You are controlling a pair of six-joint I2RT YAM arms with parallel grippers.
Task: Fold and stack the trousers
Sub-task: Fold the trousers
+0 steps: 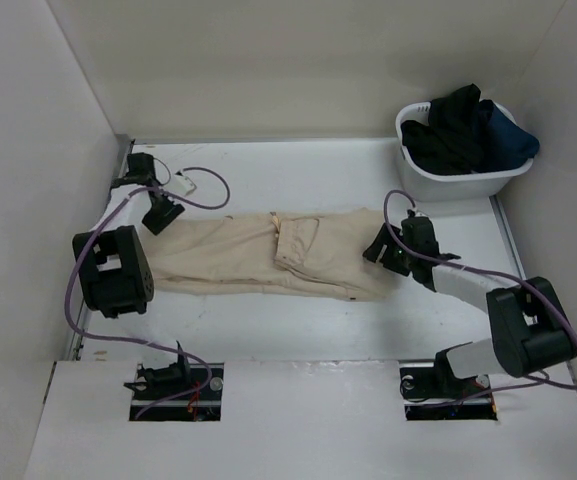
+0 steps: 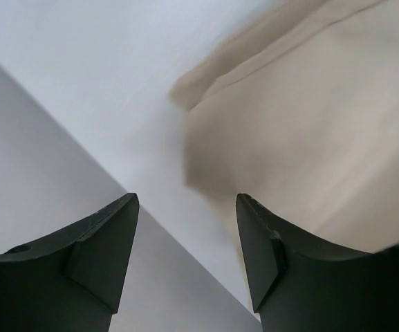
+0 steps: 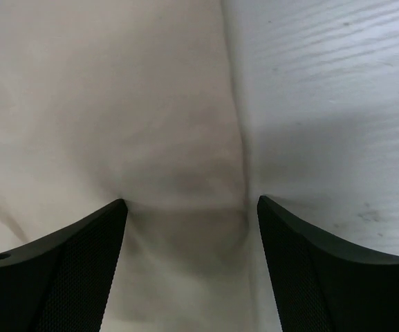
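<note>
**Nothing to read here**

Checking all three views now: no word, brand, number or sign can be made out. The trousers (image 1: 268,255) show plain cloth, the basket (image 1: 458,185) shows a plain white wall, and both close views show no lettering either.

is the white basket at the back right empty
No, the white basket holds a heap of dark clothes piled above its rim.

White-walled work booth.
Plain pale walls (image 1: 298,60) enclose a white table (image 1: 268,322) on three sides; lighting seems soft and even.
</note>
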